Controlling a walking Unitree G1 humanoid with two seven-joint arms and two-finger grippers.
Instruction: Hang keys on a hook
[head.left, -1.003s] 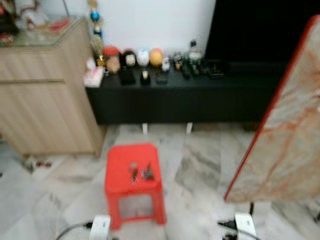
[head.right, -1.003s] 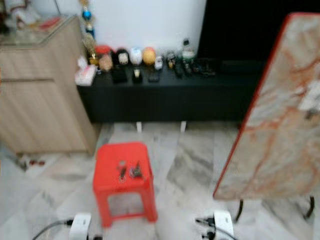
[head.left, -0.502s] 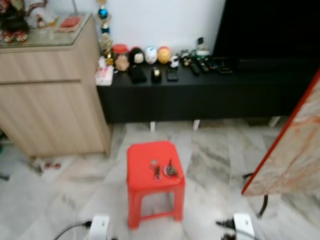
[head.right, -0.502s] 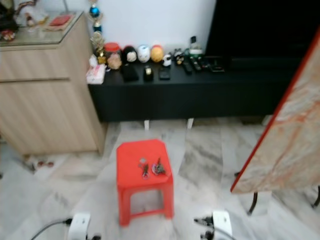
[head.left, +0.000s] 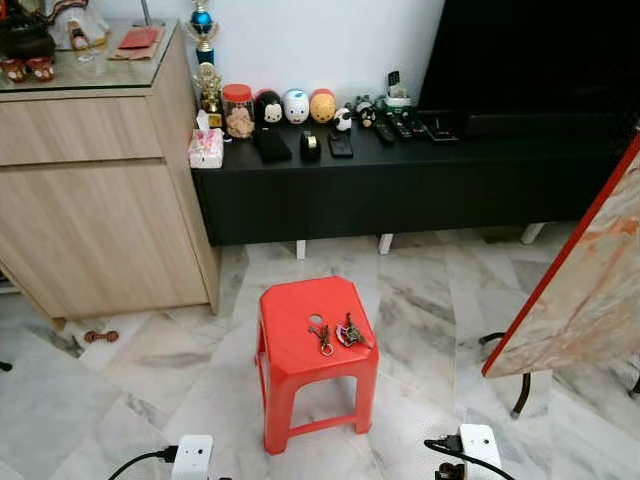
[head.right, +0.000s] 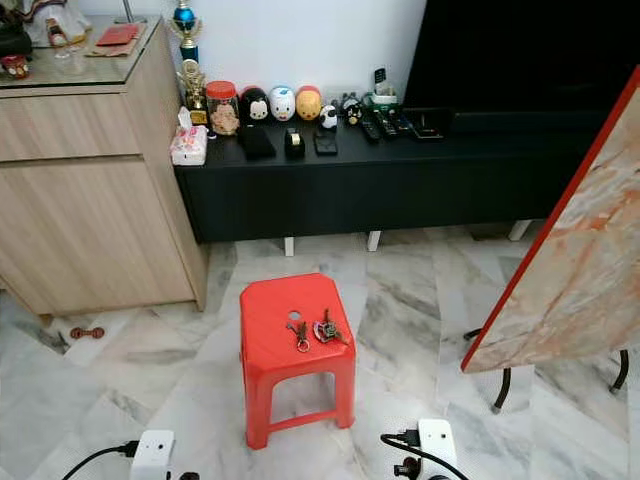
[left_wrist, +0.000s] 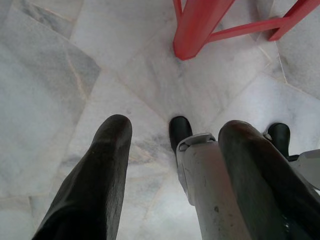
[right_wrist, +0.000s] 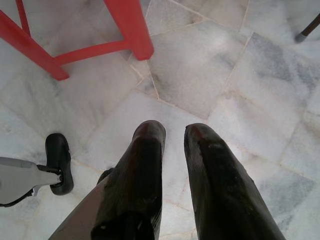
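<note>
On our far left stands a wooden cabinet (head.left: 95, 190), and beside it a low black TV bench (head.left: 400, 175) carries a jar, small round figures and remote controls along the white wall. No hook is anywhere that we can make out, so where the keys must go is unsettled.

Our left gripper (left_wrist: 170, 170) hangs well above the marble floor (head.left: 130, 370), its two black fingers spread wide with nothing between them, one leg of the stool just ahead of it.

In the middle sits the red plastic stool (head.left: 300, 320), and the keys (head.left: 338, 334) lie on its seat in two small bunches, just beside each other, toward the seat's right half.

Our right gripper (right_wrist: 172, 145) also hangs well above the floor in front of the stool, fingers only narrowly parted and holding nothing. A tilted marble-patterned tabletop with a red edge (head.left: 580, 290) leans at our far right.

We judge this the approach step: nothing is grasped yet. Next we need to close in on the stool, bend, and bring one gripper down over a key bunch.
</note>
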